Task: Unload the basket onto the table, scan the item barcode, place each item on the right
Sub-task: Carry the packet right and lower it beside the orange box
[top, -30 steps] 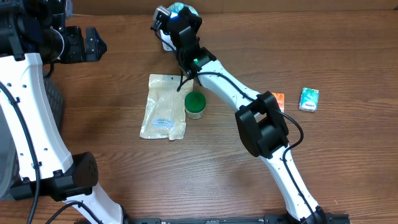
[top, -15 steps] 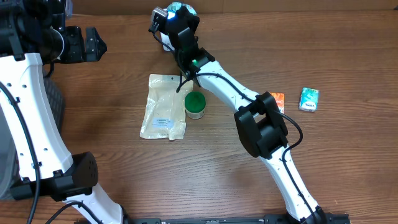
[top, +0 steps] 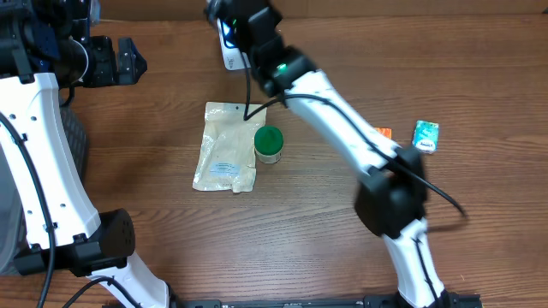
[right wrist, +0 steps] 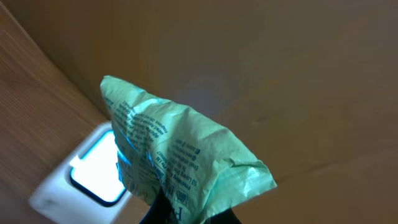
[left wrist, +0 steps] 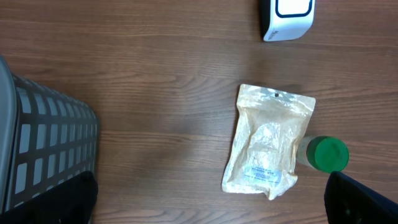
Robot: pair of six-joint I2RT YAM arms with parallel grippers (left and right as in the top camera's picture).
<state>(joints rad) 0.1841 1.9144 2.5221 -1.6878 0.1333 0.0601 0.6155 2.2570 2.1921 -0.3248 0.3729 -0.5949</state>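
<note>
A crumpled green plastic packet (right wrist: 180, 149) with printed text is pinched at its lower end by my right gripper (right wrist: 181, 210), which is shut on it. The packet hangs just above the white barcode scanner (right wrist: 93, 173), whose window glows. From overhead, the right gripper (top: 224, 17) is at the table's far edge over the scanner (top: 231, 56), and the arm hides most of the packet. My left gripper (top: 130, 62) hovers high at the far left, open and holding nothing; its dark fingertips (left wrist: 360, 199) frame the bottom of the left wrist view.
A tan pouch (top: 227, 147) lies mid-table with a green-lidded jar (top: 269, 143) against its right side. An orange packet (top: 383, 133) and a teal packet (top: 425, 135) lie at the right. A grey mesh basket (left wrist: 43, 149) stands left. A brown cardboard wall (right wrist: 280, 74) backs the scanner.
The right arm has risen and stretched toward the far edge, carrying the green packet up over the scanner. The left arm has not moved.
</note>
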